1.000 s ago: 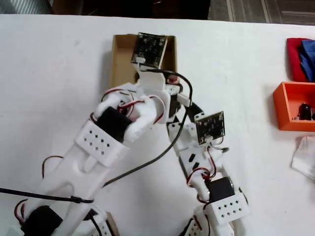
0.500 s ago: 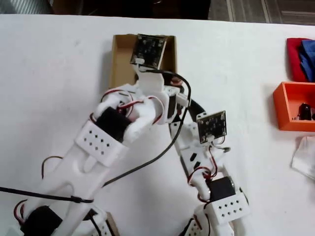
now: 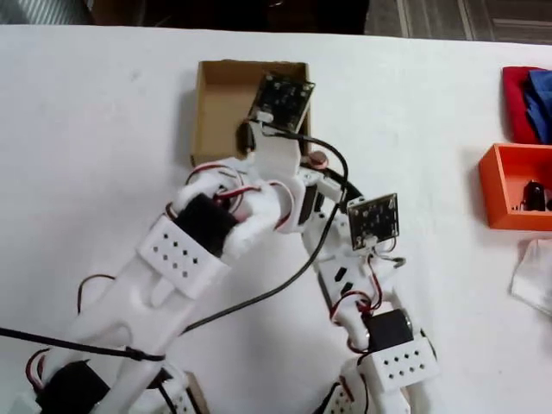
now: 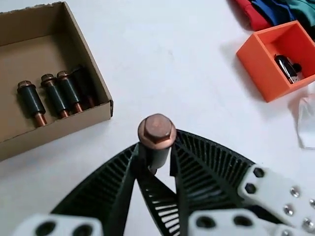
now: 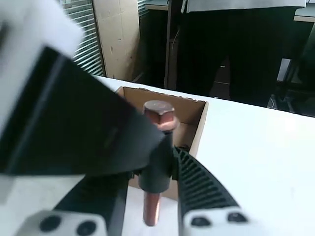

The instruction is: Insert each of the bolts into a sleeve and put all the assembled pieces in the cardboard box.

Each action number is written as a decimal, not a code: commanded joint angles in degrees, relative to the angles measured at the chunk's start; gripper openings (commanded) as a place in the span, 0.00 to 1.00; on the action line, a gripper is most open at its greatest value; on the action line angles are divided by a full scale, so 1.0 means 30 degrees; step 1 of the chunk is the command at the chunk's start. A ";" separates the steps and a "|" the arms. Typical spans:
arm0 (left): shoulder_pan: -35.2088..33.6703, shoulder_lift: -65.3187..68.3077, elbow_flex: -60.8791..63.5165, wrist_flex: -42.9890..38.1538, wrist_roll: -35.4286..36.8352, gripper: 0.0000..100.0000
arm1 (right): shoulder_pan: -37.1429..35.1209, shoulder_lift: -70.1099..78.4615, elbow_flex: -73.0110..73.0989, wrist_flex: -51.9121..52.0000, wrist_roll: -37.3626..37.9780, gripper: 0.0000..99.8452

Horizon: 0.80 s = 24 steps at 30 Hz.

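Note:
A copper bolt (image 4: pixel 156 130) sits in a black sleeve (image 4: pixel 153 156), held upright just off the corner of the cardboard box (image 4: pixel 59 123). My left gripper (image 4: pixel 155 160) is shut on the sleeve below the hex head. My right gripper (image 5: pixel 155 179) grips the same sleeve (image 5: pixel 156 169) lower down, and the bolt's tip (image 5: pixel 151 211) pokes out underneath. From above, the bolt head (image 3: pixel 316 159) shows right of the box (image 3: pixel 224 95), between the two wrists. Inside the box lie four sleeved bolts (image 4: pixel 54 93), one against the wall.
An orange bin (image 3: pixel 509 185) with a dark item inside stands at the right edge of the table. Red and blue cloth (image 3: pixel 526 99) lies behind it and a white wrapper (image 3: pixel 535 276) in front. Open white tabletop spreads left of the box.
The left wrist has swung right and back from over the box, carrying the bolt head a little right and nearer. The right arm has barely shifted.

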 commanded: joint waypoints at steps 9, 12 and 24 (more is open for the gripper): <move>0.0147 -0.3780 -0.0132 0.1407 -0.1319 0.10 | 0.0161 -0.0630 -0.0352 -0.0542 -0.0205 0.02; 0.0117 -0.4278 -0.0132 0.1436 -0.1407 0.10 | 0.0161 -0.0630 -0.0352 -0.0542 -0.0205 0.02; -0.5773 -0.5304 -0.1245 0.1348 -0.2139 0.05 | 0.1158 -0.0601 -0.0352 0.1333 -0.0176 0.02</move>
